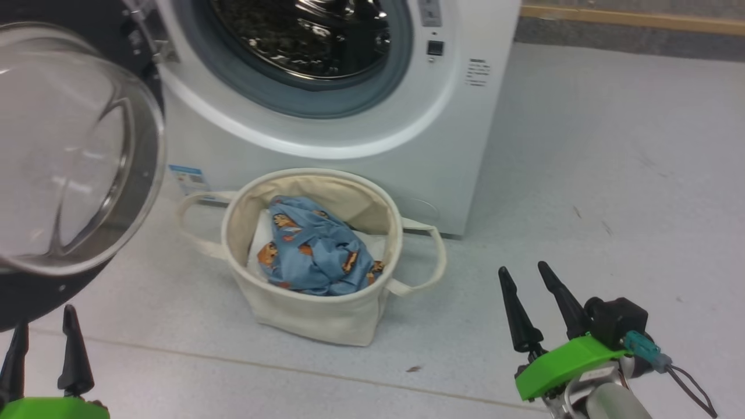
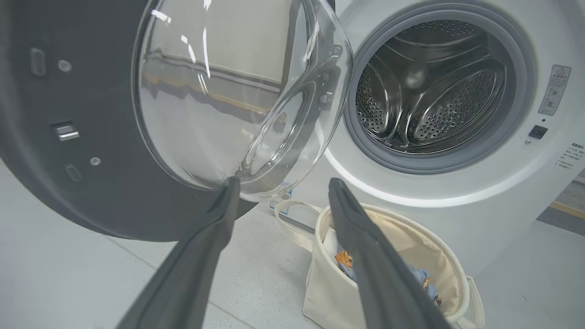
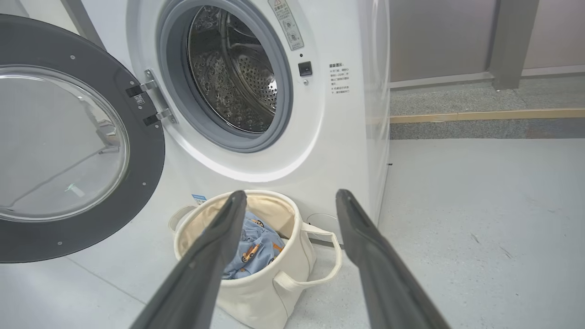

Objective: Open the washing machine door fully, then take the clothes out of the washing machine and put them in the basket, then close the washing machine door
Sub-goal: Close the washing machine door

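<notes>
The white washing machine [image 1: 361, 139] [image 2: 457, 201] [image 3: 320, 146] stands with its steel drum [image 3: 233, 73] bare. Its door [image 1: 70, 157] [image 2: 91, 137] [image 3: 68, 146], black-rimmed with a bulging glass window, is swung wide open to the left. The cream basket [image 1: 314, 314] [image 2: 329, 292] [image 3: 269, 292] sits on the floor in front of the machine, and the light blue printed clothes [image 1: 317, 250] [image 3: 251, 246] [image 2: 343, 260] lie inside it. My left gripper [image 1: 43, 326] [image 2: 281, 185] is open, low beside the door. My right gripper [image 1: 524, 276] [image 3: 290, 196] is open, right of the basket, nothing between its fingers.
A white folded sheet [image 1: 259, 244] lies under the clothes in the basket. Pale floor [image 1: 611, 192] stretches to the right of the machine, ending at a wooden strip [image 1: 634, 20] along the wall. The open door juts out over the floor at the left.
</notes>
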{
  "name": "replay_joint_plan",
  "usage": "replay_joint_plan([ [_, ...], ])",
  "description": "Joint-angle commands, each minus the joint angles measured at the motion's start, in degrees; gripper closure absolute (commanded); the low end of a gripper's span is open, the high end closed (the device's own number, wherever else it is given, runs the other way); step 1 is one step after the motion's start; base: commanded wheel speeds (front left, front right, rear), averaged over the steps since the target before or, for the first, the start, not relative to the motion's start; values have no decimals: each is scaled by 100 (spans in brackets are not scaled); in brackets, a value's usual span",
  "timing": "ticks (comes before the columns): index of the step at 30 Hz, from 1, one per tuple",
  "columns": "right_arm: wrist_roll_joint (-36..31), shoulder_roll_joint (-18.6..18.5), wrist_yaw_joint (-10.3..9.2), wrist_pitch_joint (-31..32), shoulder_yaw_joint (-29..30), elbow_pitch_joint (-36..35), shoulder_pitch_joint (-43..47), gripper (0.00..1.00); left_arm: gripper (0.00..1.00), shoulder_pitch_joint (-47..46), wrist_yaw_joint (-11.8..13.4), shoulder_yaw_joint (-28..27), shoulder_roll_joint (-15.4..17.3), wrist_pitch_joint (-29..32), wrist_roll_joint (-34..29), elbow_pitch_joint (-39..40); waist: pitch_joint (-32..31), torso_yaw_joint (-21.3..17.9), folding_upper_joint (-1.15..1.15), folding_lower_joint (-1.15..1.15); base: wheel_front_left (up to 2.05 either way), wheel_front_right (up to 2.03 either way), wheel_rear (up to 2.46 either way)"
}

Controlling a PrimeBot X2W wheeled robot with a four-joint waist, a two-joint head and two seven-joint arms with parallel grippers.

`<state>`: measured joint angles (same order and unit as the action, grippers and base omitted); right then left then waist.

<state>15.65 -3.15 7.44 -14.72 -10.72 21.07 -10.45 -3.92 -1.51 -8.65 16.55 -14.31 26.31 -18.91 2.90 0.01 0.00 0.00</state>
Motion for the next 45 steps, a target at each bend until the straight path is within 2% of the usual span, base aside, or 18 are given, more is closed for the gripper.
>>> replay_joint_plan([
  [1, -6, 6, 5, -28, -148, -177, -202, 0, 0, -216, 36, -287, 145, -69, -56, 153, -76, 178, 0, 0, 0, 0, 0],
  [14, 25, 4, 5, -28, -271, -195, -161, 0, 0, -128, 188, -394, 96, -69, -49, 132, -105, 1444, 0, 0, 0, 0, 0],
  [26, 36, -14, 5, -28, -329, -228, -103, 0, 0, -236, 198, -329, 21, -63, 49, 123, -170, 2446, 0, 0, 0, 0, 0],
  [32, 54, -4, 5, -28, -405, -195, -114, 0, 0, -207, 182, -375, 65, -61, 125, 115, -213, 2582, 0, 0, 0, 0, 0],
  [38, 57, 3, 5, -28, -452, -172, -146, 0, 0, -161, 160, -479, 103, -61, 265, 154, -183, 2520, 0, 0, 0, 0, 0],
  [42, 47, 5, 5, -28, -453, -164, -166, 0, 0, -142, 56, -517, 116, -15, 407, 198, -153, 2466, 0, 0, 0, 0, 0],
  [43, 44, 6, 5, -28, -455, -161, -170, 0, 4, -142, 26, -541, 127, -1, 459, 216, -144, 2449, 0, 0, 0, 0, 0],
  [44, 40, 6, 5, -28, -457, -155, -177, 0, 60, -145, -4, -568, 142, 15, 512, 235, -135, 2432, 0, 0, 0, 0, 0],
  [45, 39, 7, 5, -28, -461, -148, -184, 0, 81, -156, -37, -604, 157, 36, 580, 254, -122, 2415, 0, 0, 0, 0, 0],
])
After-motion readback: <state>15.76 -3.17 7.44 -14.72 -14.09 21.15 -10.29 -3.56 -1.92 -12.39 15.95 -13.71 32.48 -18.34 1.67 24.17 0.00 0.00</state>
